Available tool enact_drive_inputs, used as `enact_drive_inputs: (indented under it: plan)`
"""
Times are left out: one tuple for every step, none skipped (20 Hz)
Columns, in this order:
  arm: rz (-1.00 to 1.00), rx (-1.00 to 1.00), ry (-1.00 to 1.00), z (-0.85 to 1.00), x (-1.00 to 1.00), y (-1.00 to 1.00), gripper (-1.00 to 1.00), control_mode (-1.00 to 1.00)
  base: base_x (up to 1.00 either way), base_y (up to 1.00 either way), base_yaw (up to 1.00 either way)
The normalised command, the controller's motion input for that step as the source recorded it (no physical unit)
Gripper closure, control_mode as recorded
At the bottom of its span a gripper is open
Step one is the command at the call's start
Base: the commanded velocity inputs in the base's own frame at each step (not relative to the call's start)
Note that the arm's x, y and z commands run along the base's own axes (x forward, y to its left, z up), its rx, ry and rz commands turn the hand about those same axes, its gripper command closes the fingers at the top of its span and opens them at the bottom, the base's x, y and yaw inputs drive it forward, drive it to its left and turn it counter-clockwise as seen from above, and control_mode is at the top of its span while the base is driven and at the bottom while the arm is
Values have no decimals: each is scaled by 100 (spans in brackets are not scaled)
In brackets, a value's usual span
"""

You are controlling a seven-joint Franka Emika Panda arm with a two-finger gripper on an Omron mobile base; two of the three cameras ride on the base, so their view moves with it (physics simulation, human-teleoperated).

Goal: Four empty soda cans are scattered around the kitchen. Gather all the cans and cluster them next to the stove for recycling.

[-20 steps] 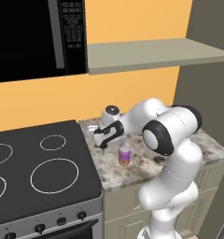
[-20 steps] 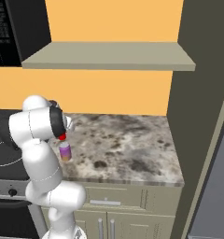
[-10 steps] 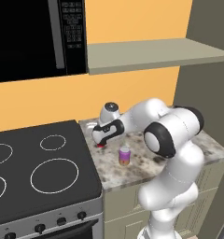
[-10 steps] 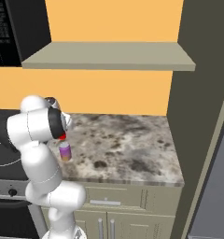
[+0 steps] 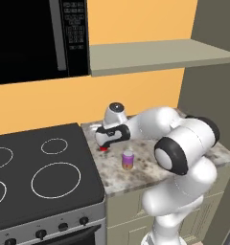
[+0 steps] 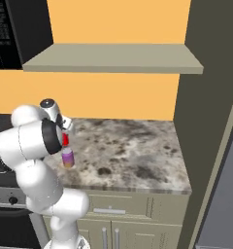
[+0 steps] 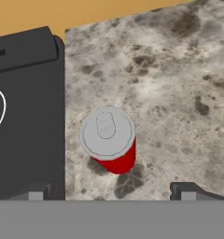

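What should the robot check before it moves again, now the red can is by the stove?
1. Red can upright on the counter: ok.
2. Red can beside the stove: ok.
3. End effector open, fingers apart and off the can: ok.
4. Purple can upright, close by on the same counter: ok.
5. All four cans gathered: not ok, two here.
6. Where the other two cans are: cannot tell.

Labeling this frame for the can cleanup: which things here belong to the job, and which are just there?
Part of the job: red can, purple can, stove, counter, open gripper above the red can.

Just there: microwave, shelf, cabinets.
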Motion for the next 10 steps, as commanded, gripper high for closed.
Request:
enact_drive_inputs:
  plan:
    - [0,0,0,14,-41,-8,-100,-100,0,0,0]
    - [0,0,0,12,-43,-5,-100,-100,0,0,0]
    - [0,0,0,12,-44,-1,-100,-100,0,0,0]
    - [0,0,0,13,-45,0,-100,-100,0,0,0]
    - [0,0,3,14,-43,0,-100,-100,0,0,0]
    - [0,0,0,15,-45,0,-100,-100,0,0,0]
    - [0,0,0,15,-45,0,-100,-100,0,0,0]
    - [3,0,0,16,-47,0,-100,-100,0,0,0]
    - [4,0,0,14,-48,0,-100,-100,0,0,0]
    - [9,0,0,13,-52,0,-100,-100,0,0,0]
